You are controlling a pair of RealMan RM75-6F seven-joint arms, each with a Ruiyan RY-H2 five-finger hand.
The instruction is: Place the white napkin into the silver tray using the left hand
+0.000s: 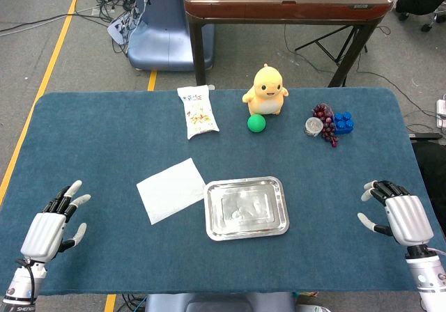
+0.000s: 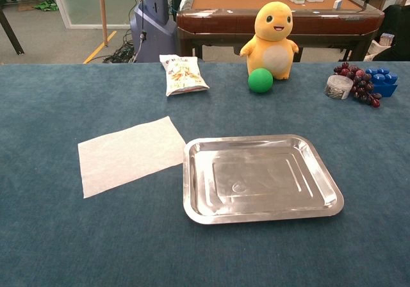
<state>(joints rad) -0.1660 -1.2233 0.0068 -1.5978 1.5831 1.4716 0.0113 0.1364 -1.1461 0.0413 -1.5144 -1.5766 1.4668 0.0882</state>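
Observation:
A white napkin (image 1: 171, 189) lies flat on the blue table, its right corner touching the left rim of the silver tray (image 1: 210, 209). In the chest view the napkin (image 2: 130, 154) sits left of the tray (image 2: 192, 178), which holds nothing. My left hand (image 1: 51, 225) hovers near the table's front left corner, fingers spread and holding nothing, well left of the napkin. My right hand (image 1: 396, 215) is at the front right, fingers apart and holding nothing. Neither hand shows in the chest view.
At the back stand a snack packet (image 1: 196, 111), a yellow plush duck (image 1: 266, 90), a green ball (image 1: 256, 122), a small clear jar (image 1: 313, 126), dark grapes (image 1: 325, 122) and blue blocks (image 1: 343, 122). A wooden table (image 1: 286, 2) stands behind.

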